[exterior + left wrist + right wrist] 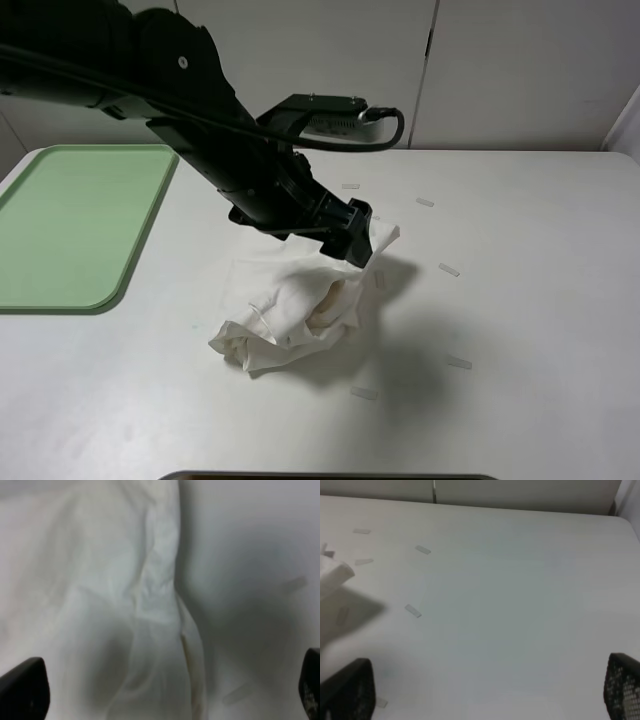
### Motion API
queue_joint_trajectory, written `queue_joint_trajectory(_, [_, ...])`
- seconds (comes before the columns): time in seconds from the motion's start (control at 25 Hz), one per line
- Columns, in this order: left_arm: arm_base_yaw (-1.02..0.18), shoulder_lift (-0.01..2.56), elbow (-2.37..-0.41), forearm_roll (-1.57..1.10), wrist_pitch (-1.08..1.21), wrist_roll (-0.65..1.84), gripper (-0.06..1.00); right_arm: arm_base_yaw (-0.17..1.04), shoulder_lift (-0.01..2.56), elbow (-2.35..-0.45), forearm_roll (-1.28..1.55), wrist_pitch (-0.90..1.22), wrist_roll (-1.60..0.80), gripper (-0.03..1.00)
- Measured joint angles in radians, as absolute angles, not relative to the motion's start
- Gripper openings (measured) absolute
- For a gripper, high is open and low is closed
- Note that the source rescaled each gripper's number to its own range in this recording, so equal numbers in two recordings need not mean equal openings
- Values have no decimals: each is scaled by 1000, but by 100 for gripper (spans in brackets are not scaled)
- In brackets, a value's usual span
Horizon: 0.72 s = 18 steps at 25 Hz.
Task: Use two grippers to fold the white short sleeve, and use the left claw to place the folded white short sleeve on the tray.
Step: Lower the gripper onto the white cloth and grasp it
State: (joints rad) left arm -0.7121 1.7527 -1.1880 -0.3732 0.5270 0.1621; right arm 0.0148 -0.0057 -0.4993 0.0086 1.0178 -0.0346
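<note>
The white short sleeve (295, 305) lies in a crumpled heap near the middle of the white table. My left claw (353, 243) reaches across from the left and hangs just above the heap's far right corner. It is open: in the left wrist view its fingertips (22, 687) stand wide apart over the creased cloth (100, 580), gripping nothing. The pale green tray (70, 220) sits empty at the far left. In the right wrist view my right gripper (485, 690) is open over bare table, with a corner of the shirt (332, 577) off to one side.
Several small pale tape strips lie on the table around the shirt, such as one strip (448, 269) to its right and another strip (413, 611) in the right wrist view. A dark edge (330, 477) shows at the table's front. White cabinet doors stand behind.
</note>
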Motion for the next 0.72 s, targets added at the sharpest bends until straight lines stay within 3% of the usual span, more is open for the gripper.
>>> queue_joint_trajectory(0.28, [-796, 1755, -1046, -377, 327, 77, 100, 15, -6, -499, 9, 1018, -35, 100])
queue_joint_trajectory(0.72, [-894, 1864, -1040, -506, 235, 94, 100, 15, -6, -499, 9, 1018, -35, 100])
